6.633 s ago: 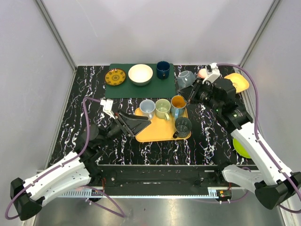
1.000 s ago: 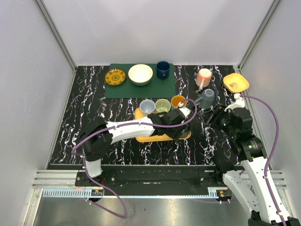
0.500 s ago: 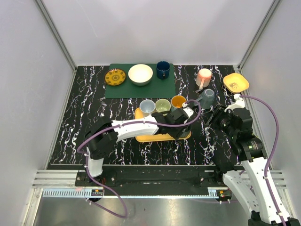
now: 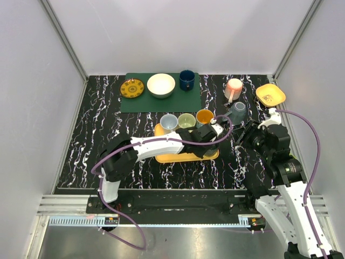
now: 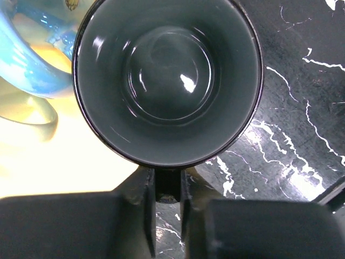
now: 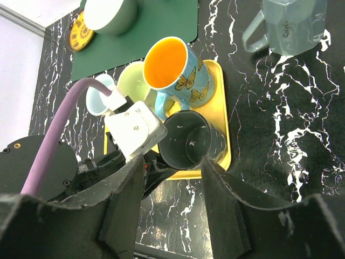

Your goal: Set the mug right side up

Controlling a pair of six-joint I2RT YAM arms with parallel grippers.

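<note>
A dark glossy mug [image 5: 167, 81] stands mouth up on the near right corner of the yellow tray [image 4: 172, 155]. My left gripper [image 5: 168, 186] is shut on its handle, just under the rim on the near side. From the right wrist view the same mug [image 6: 191, 141] shows its open mouth, with the left wrist beside it on its left. In the top view the left arm reaches across the tray to the mug [image 4: 211, 149]. My right gripper [image 6: 172, 161] hangs open above and to the right, holding nothing.
Behind the dark mug on the tray stand a butterfly mug [image 6: 172, 73], a green mug [image 4: 186, 121] and a pale blue mug [image 4: 168, 122]. A grey mug [image 4: 239, 112] and a pink mug [image 4: 233, 87] are on the table at right, near a yellow dish [image 4: 270, 95].
My left gripper has shut on the dark mug's handle over the last second and its arm has edged right. The right arm moved lower and to the right before that, and is now still.
</note>
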